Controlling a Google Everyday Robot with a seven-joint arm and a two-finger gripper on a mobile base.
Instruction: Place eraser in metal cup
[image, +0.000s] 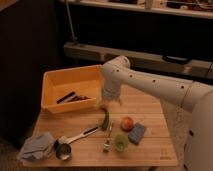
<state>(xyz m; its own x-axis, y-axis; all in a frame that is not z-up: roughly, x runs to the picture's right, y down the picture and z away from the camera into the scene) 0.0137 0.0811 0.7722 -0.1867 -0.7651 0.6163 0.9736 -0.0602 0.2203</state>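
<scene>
Gripper (105, 105) at bin (60, 81) corner; eraser (66, 97) dim inside

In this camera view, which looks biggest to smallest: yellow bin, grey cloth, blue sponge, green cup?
Yellow bin
grey cloth
then blue sponge and green cup, too alike to rank.
The gripper hangs just beside the bin.
</scene>
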